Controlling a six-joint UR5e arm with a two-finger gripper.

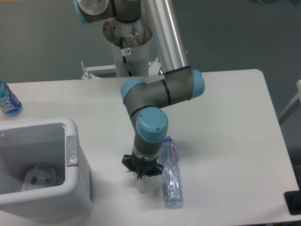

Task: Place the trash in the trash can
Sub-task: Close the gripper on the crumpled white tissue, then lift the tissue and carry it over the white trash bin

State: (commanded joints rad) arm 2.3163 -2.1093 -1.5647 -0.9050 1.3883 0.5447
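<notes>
Gripper (142, 176) sits low on the table (225, 117), crushed bottle (171, 176) just right of it. Trash can (70, 155) walls off the near left; blue-label bottle (7, 100) guards the far left edge. Right half lies open.
</notes>
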